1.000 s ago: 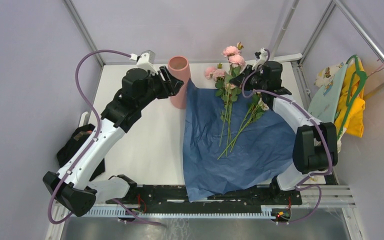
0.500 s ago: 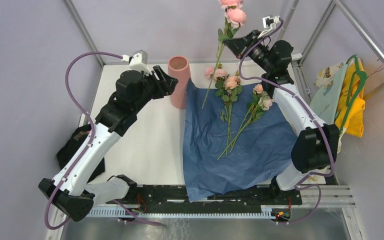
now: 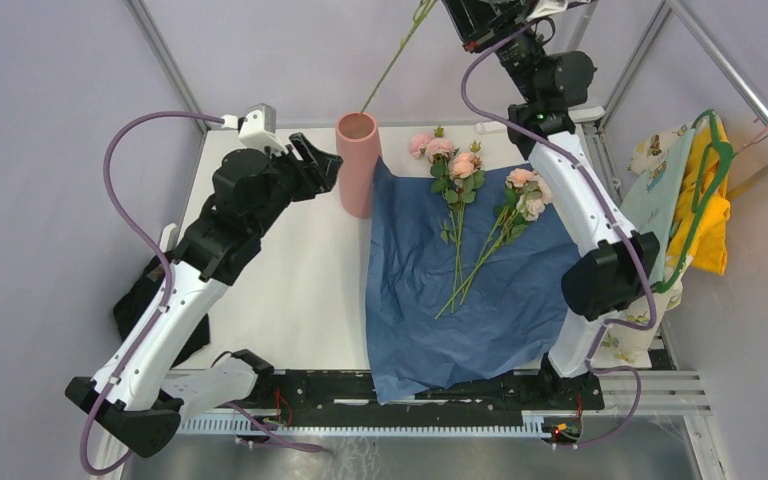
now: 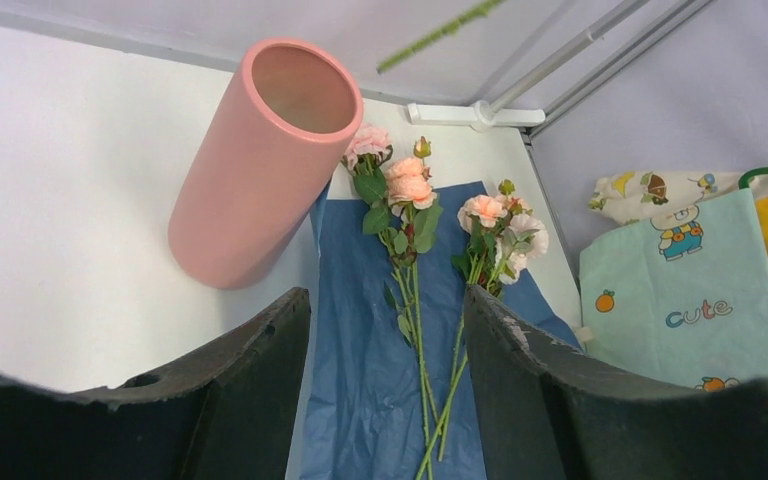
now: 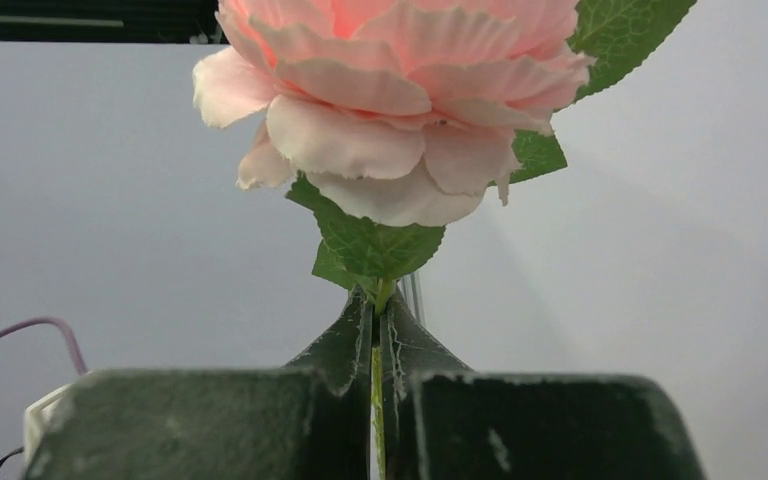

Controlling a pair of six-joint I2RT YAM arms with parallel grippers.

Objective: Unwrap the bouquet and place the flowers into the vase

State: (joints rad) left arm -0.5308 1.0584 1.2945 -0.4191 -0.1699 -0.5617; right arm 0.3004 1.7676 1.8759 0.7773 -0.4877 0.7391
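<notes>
Top view, near to far. The blue paper sheet [image 3: 480, 300] is spread open, dark side up, over the bench [image 3: 280, 290] from 6 o'clock to 2 o'clock, so unwrapping is judged complete. The remaining flowers [image 3: 460, 190] are laid on it in two loose groups, heads toward 12 o'clock.

The left claw [image 3: 312, 160] is seen wide open and empty at 10 o'clock. A second ago it was held near the vase [image 3: 358, 165]; it has since been drawn back and is now farther from it. The vase is stood upright at 11 o'clock, just beside the sheet's far corner.

One rose stem [image 3: 392, 62] has been taken off the sheet. The right claw [image 3: 480, 14] has been raised from sheet level to the top edge at 12 o'clock, and the stem's lower tip is now hung just over the vase mouth. The first insertion is judged imminent, with the vase not steadied.

Right wrist view only: the jaws are shown closed tight on the thin stem just under the leaves of a pink bloom [image 5: 390, 90]. That grip is cropped in the top view.

Left wrist view only: the vase is shown empty inside. The stem is caught as a blurred green line beyond the rim, and a printed cloth [image 4: 680, 290] is seen at 3 o'clock.
</notes>
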